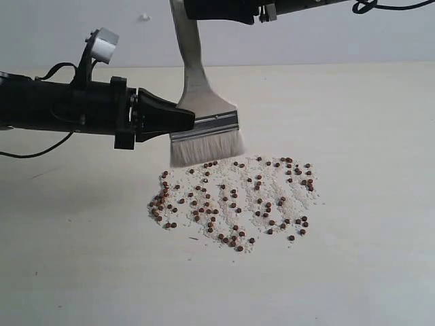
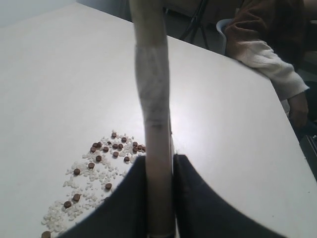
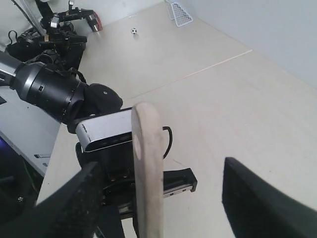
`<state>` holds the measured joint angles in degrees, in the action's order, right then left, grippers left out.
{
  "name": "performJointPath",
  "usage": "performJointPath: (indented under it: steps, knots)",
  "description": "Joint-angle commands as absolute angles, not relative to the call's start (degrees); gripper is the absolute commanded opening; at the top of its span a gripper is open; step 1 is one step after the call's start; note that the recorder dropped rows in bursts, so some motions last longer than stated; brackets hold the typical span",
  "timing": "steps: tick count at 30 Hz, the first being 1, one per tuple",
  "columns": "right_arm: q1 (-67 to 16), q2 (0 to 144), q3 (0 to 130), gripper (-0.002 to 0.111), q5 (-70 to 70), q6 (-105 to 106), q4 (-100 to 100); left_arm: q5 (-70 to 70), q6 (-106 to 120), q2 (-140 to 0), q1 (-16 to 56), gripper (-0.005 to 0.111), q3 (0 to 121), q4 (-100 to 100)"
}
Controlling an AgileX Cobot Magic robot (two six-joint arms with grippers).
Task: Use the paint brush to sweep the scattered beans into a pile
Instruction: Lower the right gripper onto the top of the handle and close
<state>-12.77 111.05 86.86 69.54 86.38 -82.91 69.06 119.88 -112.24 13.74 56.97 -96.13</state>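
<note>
Above pale table [image 1: 380, 272], left pincer [image 1: 187, 121] clamps paint brush [image 1: 204, 102]; right pincer [image 3: 166, 198] gapes around handle [image 3: 147, 163].

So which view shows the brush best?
Exterior: the brush shows flat-on, with bristles, ferrule and handle, at the edge of the beans. Left wrist shows only its handle edge-on; right wrist just the handle end.

Paint brush [image 1: 204, 112] upright over table [image 1: 81, 272], bristles at far-left edge of beans [image 1: 234, 204], left pincer [image 1: 189, 121] at its left

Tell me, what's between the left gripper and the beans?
The paint brush: the left gripper holds it, and its bristles hang down to the beans, seen in the exterior view.
</note>
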Motion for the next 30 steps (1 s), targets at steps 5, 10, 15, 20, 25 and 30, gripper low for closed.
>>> performJointPath:
  steps: [5, 10, 15, 20, 25, 30]
  knots:
    - [-14.27, 113.42, 87.25, 0.063, 69.96, 89.63, -85.66, 69.96, 119.79, -112.13, 13.76, 0.0, 57.49, -97.36]
    - [-15.04, 115.5, 87.25, 0.063, 69.96, 92.5, -89.74, 69.96, 119.98, -112.13, 13.76, 0.0, 57.49, -97.49]
    - [-15.31, 116.03, 87.25, 0.063, 69.96, 93.11, -90.38, 69.96, 120.03, -112.13, 13.76, 0.0, 57.49, -97.54]
    - [-15.74, 116.03, 87.25, 0.063, 69.96, 93.11, -91.43, 69.96, 120.03, -112.13, 13.76, 0.0, 57.49, -97.54]
    - [-17.35, 116.03, 87.25, 0.063, 69.96, 94.34, -91.59, 69.96, 120.02, -112.13, 13.76, 0.0, 57.49, -97.42]
    - [-17.23, 116.03, 87.25, 0.062, 69.96, 94.34, -90.89, 69.96, 120.02, -112.13, 13.76, 0.0, 57.49, -96.47]
